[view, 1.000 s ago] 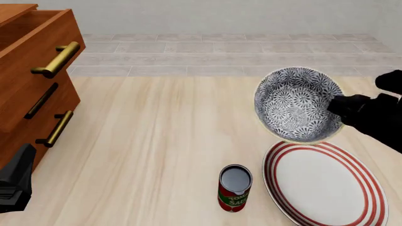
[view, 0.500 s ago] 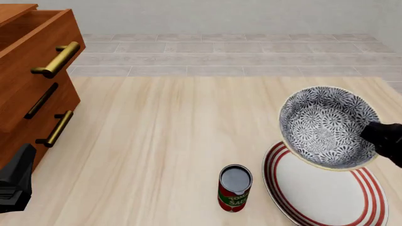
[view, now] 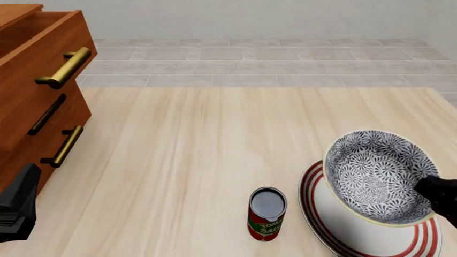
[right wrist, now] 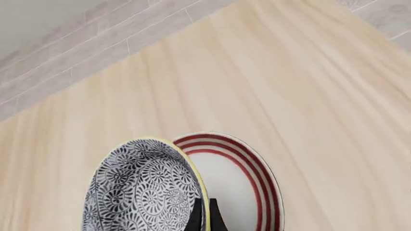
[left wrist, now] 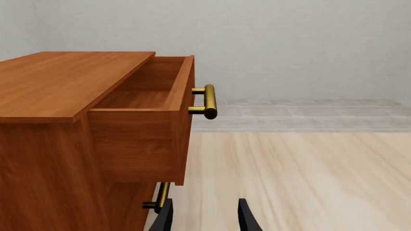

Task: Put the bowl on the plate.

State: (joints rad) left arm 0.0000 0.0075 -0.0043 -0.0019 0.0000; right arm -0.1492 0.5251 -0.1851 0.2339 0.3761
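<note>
Your left gripper [left wrist: 205,219] ends in two slim, matte black jaws. Your right gripper [view: 440,195] is the same plain black, blocky and unmarked.

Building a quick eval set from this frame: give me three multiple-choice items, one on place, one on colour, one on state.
1. Where is the bowl?
A. inside the open drawer
B. over the plate, held at its rim by the right gripper
C. beside the can, flat on the table

2. What colour are the rings on the plate's rim?
A. red
B. green
C. black

3. How is the top drawer of the cabinet?
A. shut
B. taken out and lying on the table
C. pulled open

Answers:
1 B: the front view shows the bowl overlapping the plate, and the right wrist view shows fingers at its rim.
2 A: the red rings show in both views.
3 C: the left wrist view looks into it.
</note>
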